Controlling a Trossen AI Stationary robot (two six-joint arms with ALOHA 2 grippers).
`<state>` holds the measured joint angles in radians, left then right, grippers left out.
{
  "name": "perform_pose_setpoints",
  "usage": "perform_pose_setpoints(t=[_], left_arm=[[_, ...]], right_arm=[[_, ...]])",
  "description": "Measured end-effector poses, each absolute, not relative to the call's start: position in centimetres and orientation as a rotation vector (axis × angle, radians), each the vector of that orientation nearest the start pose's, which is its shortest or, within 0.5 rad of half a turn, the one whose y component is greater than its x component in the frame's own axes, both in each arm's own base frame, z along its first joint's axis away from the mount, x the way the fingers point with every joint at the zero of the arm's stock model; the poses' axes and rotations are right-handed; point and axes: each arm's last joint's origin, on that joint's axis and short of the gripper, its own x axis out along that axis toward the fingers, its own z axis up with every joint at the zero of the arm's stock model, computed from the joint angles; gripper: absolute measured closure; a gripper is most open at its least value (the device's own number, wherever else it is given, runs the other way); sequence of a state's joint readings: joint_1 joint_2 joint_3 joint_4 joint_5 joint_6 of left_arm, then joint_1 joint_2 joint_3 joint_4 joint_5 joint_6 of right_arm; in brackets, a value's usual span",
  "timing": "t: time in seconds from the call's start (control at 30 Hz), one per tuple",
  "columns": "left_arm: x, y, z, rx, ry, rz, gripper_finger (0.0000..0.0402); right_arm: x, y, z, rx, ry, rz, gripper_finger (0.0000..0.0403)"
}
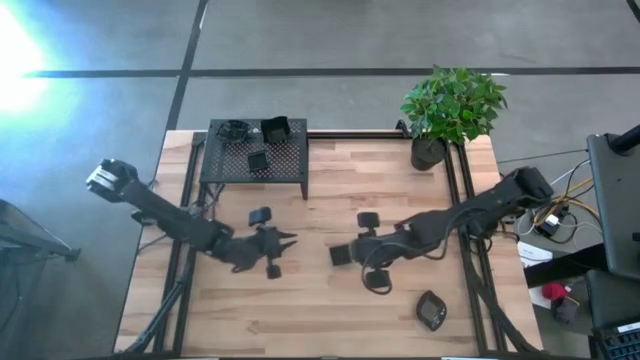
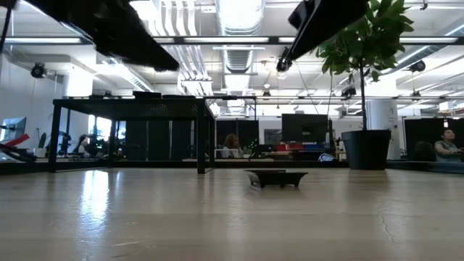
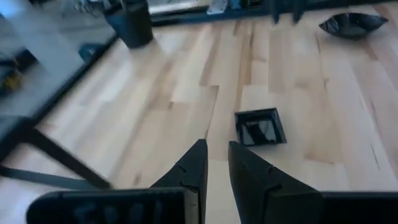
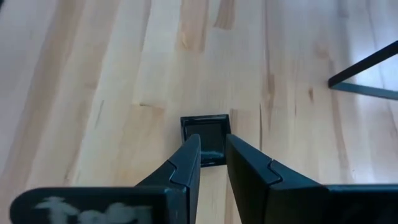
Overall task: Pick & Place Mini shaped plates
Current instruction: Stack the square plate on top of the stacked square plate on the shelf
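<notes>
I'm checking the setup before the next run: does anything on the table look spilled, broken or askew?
Nothing stands out. The mini plates lie scattered flat on the table, some on the black stand, and the potted plant stands upright. No spill or damage shows.
</notes>
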<state>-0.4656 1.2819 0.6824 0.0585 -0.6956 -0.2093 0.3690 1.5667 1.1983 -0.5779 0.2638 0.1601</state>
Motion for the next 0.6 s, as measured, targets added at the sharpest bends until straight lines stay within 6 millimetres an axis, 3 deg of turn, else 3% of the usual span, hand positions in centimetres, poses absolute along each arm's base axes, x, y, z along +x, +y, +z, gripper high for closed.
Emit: perform_pose_setpoints(t=[0.37,0.6], left_arm=[[29.2,-8.0,18.5,0.016,0.47,0.066,0.0342],[32.1,-7.1,16.4,0.014,0.518,0.083,0.0342]], right_arm=[[29.3,11.6,27.1,-0.156,0.866,0.063,0.0333],[29.3,11.6,27.0,-0.166,0.868,0.067,0.0335]])
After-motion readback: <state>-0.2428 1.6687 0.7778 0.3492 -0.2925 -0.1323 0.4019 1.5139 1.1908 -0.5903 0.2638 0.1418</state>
